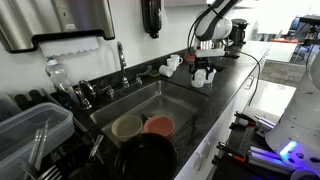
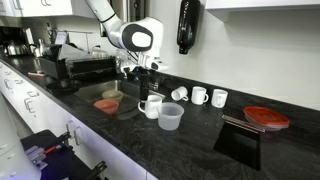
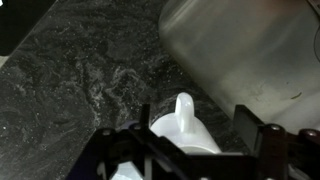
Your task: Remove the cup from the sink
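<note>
My gripper hangs over the white cup, with its fingers spread wide on each side. The cup stands on the dark counter, just beside the sink.

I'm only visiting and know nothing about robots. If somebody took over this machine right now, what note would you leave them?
Gripper: looks open, straddling the white cup; the wrist view shows a gap on one side.
Cup: upright on the counter beside the sink, outside the basin.
Done: the cup is out of the sink.
Left: raise the gripper straight up, clear of the cup.
</note>
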You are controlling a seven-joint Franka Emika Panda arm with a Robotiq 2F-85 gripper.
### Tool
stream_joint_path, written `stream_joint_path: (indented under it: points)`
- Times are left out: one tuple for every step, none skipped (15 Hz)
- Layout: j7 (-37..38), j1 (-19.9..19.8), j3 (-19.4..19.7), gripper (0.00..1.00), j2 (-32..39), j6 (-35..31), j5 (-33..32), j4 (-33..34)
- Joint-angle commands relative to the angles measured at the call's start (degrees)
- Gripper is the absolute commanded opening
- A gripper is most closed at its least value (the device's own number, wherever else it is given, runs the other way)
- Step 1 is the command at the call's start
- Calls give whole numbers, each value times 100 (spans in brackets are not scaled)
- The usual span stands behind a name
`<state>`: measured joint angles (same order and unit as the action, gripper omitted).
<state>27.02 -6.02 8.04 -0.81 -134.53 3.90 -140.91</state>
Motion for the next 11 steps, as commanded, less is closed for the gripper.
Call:
stream_joint_path:
  points:
    - [29, 9, -109, 100, -203, 163, -222, -46]
    - [16, 38, -152, 100, -245, 140, -272, -58]
    - [-207, 87, -214, 100, -303, 310, -215, -40]
    - [-534, 149, -281, 100, -380, 346, 6, -55]
    - [-151, 84, -259, 100, -188, 163, -114, 0]
    - [-243, 131, -314, 100, -251, 232, -88, -2]
    - [-277, 152, -342, 100, -302, 260, -86, -11]
    - [-314, 148, -340, 100, -325, 264, -86, -24]
    - [-358, 138, -325, 100, -327, 264, -86, -32]
    - [-381, 134, -320, 100, -327, 264, -86, -37]
    - [-382, 134, -319, 100, -327, 264, -86, -38]
